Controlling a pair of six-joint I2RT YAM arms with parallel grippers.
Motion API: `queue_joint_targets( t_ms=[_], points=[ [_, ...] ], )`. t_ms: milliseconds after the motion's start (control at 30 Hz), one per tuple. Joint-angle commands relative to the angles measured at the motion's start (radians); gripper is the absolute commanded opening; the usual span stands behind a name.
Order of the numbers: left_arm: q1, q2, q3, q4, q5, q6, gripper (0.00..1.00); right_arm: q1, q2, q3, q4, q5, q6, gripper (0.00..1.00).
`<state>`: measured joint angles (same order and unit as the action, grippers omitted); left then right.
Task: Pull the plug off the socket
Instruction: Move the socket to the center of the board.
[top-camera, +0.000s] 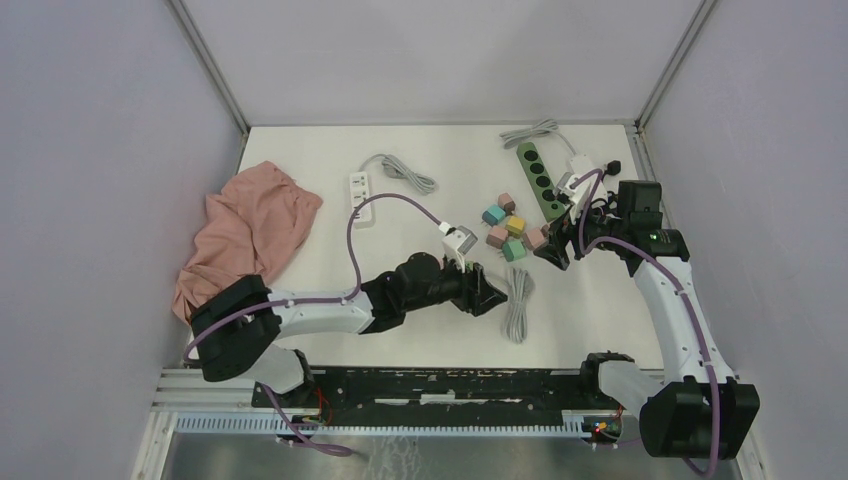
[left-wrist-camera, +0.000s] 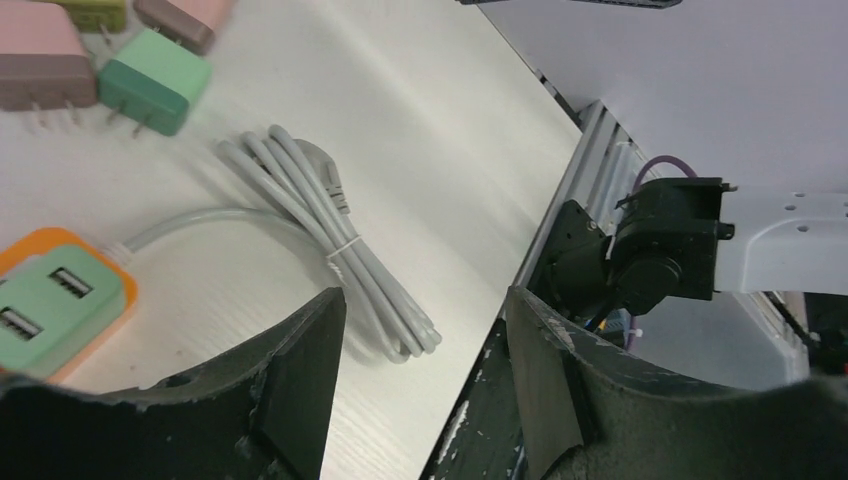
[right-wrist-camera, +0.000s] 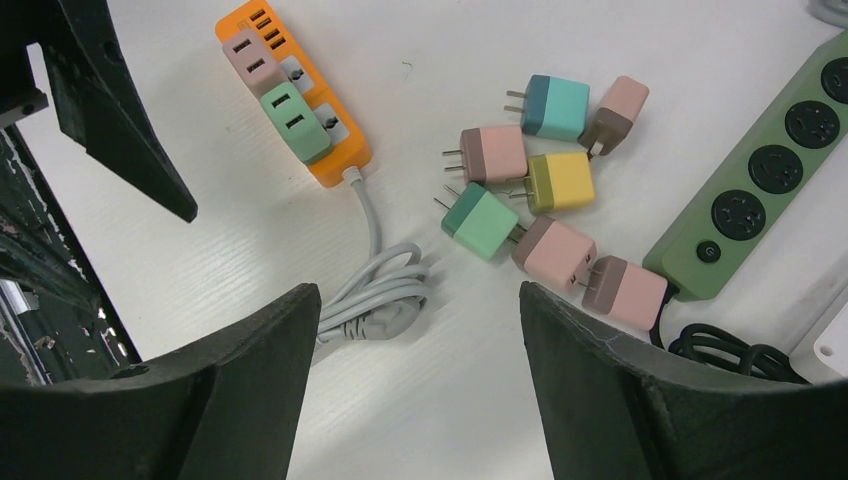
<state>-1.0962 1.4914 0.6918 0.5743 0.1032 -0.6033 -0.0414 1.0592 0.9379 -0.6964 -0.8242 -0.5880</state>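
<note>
An orange socket strip (right-wrist-camera: 340, 160) lies on the white table with a pink-brown plug (right-wrist-camera: 250, 55) and a green plug (right-wrist-camera: 295, 120) seated in it. The left wrist view catches the strip's end (left-wrist-camera: 125, 285) and the green plug (left-wrist-camera: 50, 300) at its lower left. The strip's grey cord is tied in a bundle (left-wrist-camera: 330, 240) (top-camera: 517, 305). My left gripper (left-wrist-camera: 425, 310) (top-camera: 490, 297) is open and holds nothing; it hovers beside the strip, over the bundle's end. My right gripper (right-wrist-camera: 415, 300) (top-camera: 553, 252) is open and empty, higher up to the right of the strip.
Several loose coloured plugs (right-wrist-camera: 540, 190) lie in a cluster right of the strip. A green power strip (right-wrist-camera: 770, 170) sits further right with a black cable (right-wrist-camera: 730, 350). A white power strip (top-camera: 361, 195) and a pink cloth (top-camera: 250, 230) are on the left.
</note>
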Motion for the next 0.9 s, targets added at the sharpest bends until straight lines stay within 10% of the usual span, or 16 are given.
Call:
queue_joint_targets(
  t_ms=[0, 867],
  points=[
    [0.002, -0.079, -0.007, -0.088, -0.092, 0.125, 0.67, -0.005, -0.013, -0.001, 0.028, -0.033, -0.002, 0.79],
    [0.031, -0.304, -0.042, -0.544, -0.565, 0.415, 0.82, -0.006, 0.000, -0.006, 0.028, -0.044, -0.009, 0.80]
  ],
)
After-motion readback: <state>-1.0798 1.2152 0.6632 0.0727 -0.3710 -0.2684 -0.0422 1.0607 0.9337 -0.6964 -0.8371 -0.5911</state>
